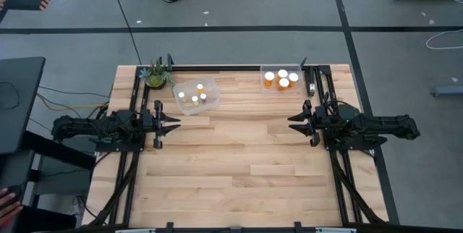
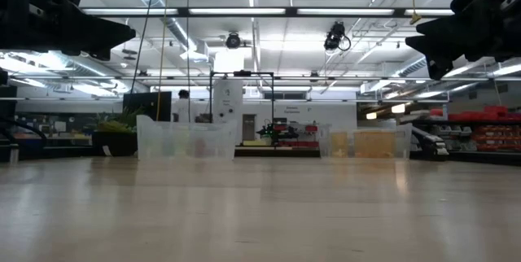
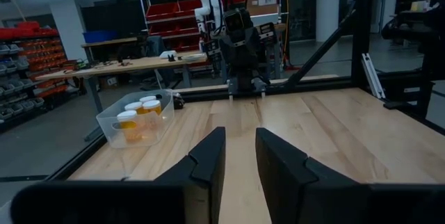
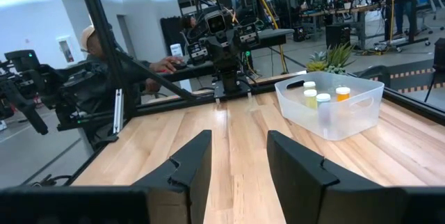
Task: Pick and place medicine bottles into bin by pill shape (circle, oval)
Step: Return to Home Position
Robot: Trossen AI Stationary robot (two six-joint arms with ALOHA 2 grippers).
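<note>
1. Both arms rest at the sides of the table [image 1: 239,161], facing each other. The left gripper [image 1: 171,124] and right gripper [image 1: 295,123] each have fingers spread, holding nothing. Drive either inward carelessly and they could meet.
2. The small white medicine bottles [image 1: 195,98] stand in the left bin [image 1: 212,83], the orange bottles [image 1: 282,79] in the right bin [image 1: 263,69], both near the far edge. A low sweep could shove a light bin or tip bottles.
3. You cannot read pill shapes from here — a mis-sort would pass unnoticed.
4. A person [image 4: 94,46] sits close behind the left arm — a wide outward swing is risky.
</note>
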